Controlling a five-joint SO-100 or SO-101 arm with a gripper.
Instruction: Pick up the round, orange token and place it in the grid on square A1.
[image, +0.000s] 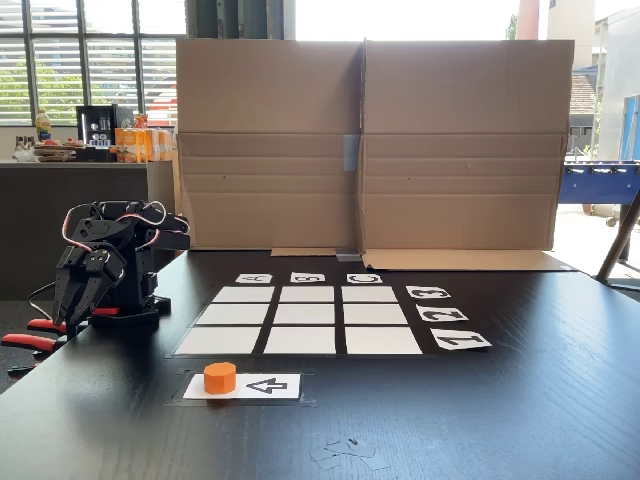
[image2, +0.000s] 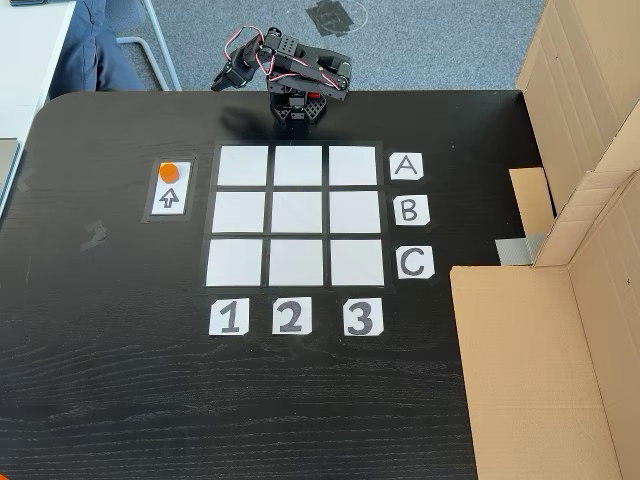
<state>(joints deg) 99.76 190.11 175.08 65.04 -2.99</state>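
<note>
The orange token (image: 220, 377) (image2: 169, 171) stands upright on one end of a white card with a black arrow (image: 262, 386) (image2: 169, 197), just outside the grid (image: 300, 315) (image2: 295, 215). Letter cards A (image2: 405, 166), B and C line one side of the grid and number cards 1 (image2: 229, 317), 2 and 3 line another. The tile at row A, column 1 (image2: 242, 166) (image: 218, 341) is bare, as are the other tiles. The arm is folded at the table edge beyond row A. Its gripper (image: 68, 318) (image2: 222, 78) hangs shut and holds nothing, well away from the token.
A tall cardboard wall (image: 365, 145) (image2: 570, 250) borders the table on the side past the number 3 column. Red-handled clamps (image: 35, 335) sit by the arm's base. Scraps of clear tape (image: 345, 452) lie near the front edge. A person's leg (image2: 95, 45) is beside the table corner.
</note>
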